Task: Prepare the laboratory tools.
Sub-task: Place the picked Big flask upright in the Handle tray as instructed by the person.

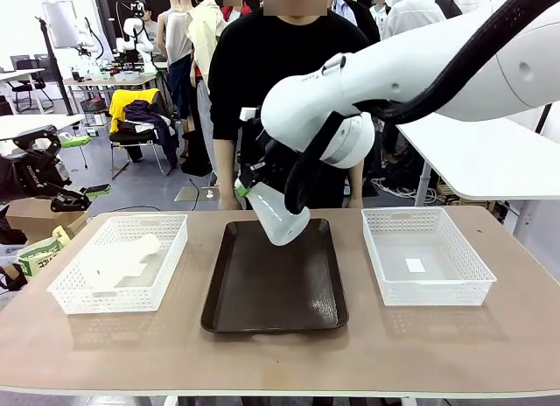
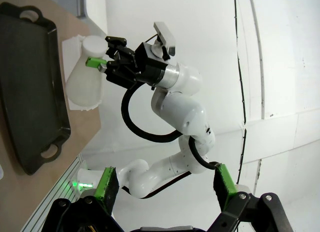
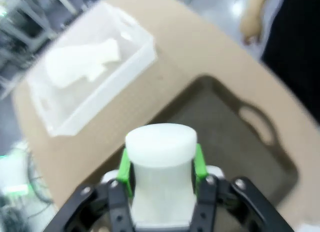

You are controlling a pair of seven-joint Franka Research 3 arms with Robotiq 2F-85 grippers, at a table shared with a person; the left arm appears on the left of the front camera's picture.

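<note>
A translucent milky-white flask [image 1: 278,217] hangs tilted above the dark brown tray [image 1: 271,310], base down toward the tray. My right gripper [image 1: 251,185] is shut on its neck. In the right wrist view the round neck [image 3: 160,144] sits between the green pads of that gripper [image 3: 160,164]. The left wrist view shows the same flask [image 2: 84,79] held by the right gripper [image 2: 98,63] beside the tray [image 2: 27,87]. An opaque white object of irregular shape lies in the left basket [image 1: 166,283]. My left gripper [image 2: 165,189] is open and empty, away from the table.
A white lattice basket [image 1: 455,288] at the right holds just a small white label [image 1: 415,266]. A person in black [image 1: 262,65] stands at the far edge behind the tray, with a hand [image 3: 251,23] hanging near the table edge.
</note>
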